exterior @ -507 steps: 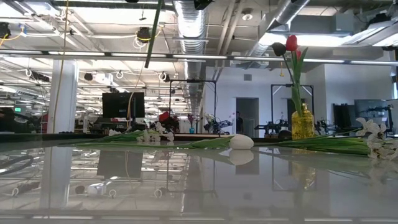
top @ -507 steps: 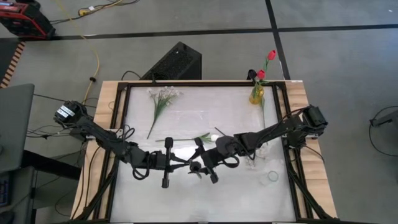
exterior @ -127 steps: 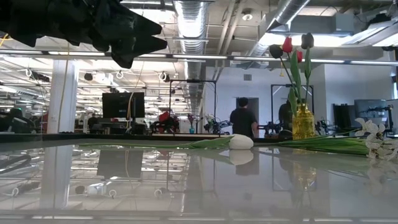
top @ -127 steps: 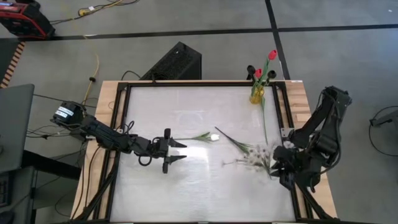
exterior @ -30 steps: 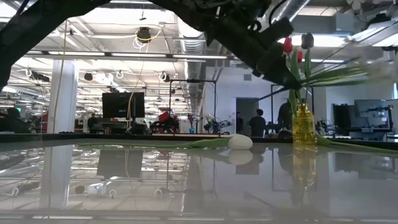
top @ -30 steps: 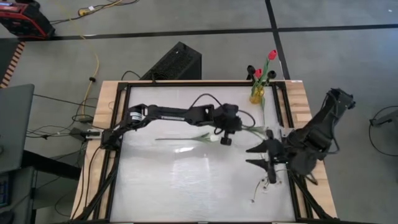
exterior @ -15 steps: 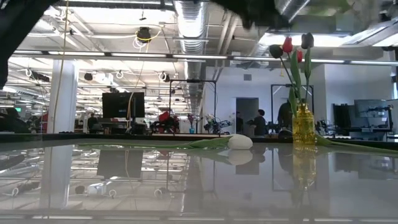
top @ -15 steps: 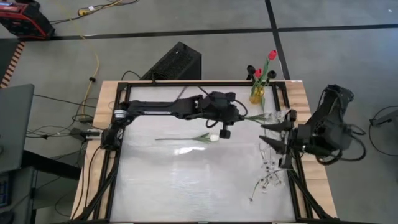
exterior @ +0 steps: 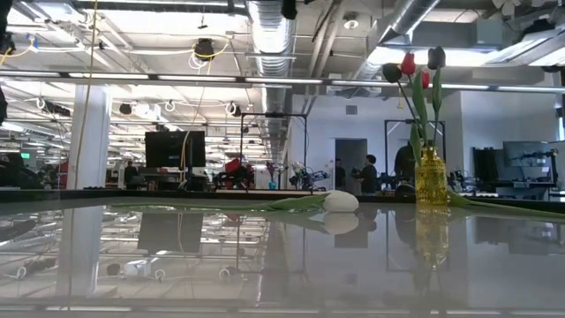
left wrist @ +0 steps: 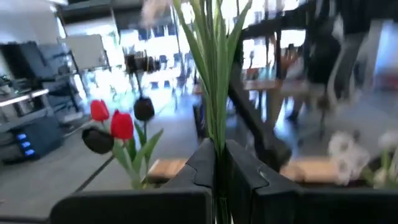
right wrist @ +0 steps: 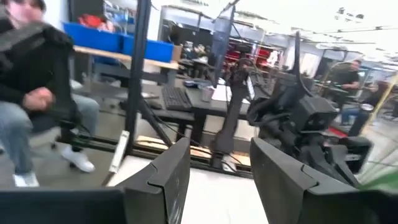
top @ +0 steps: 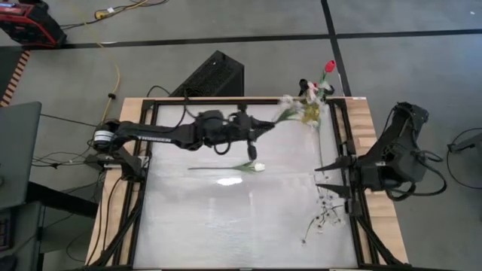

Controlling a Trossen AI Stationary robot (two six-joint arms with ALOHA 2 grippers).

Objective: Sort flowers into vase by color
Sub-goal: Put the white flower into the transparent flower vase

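Glossy white desk (top: 226, 218) in a dark frame, standing on grey floor; behind it, an open workshop with ceiling ducts, monitors and people. A yellow glass vase (exterior: 430, 173) at the far right corner holds four tulips, two red (exterior: 408, 63) and two dark (exterior: 436, 57). One white tulip (top: 252, 166) lies mid-desk. One sprig of tiny white blossoms (top: 324, 214) lies at the right edge. Left hand (top: 260, 125): arm stretched along the far side, above the surface, fingers clamped shut on a green stem (left wrist: 214, 81) whose pale head is next to the vase. Right hand (top: 325, 175): raised at the right edge, fingers spread wide, holding nothing.
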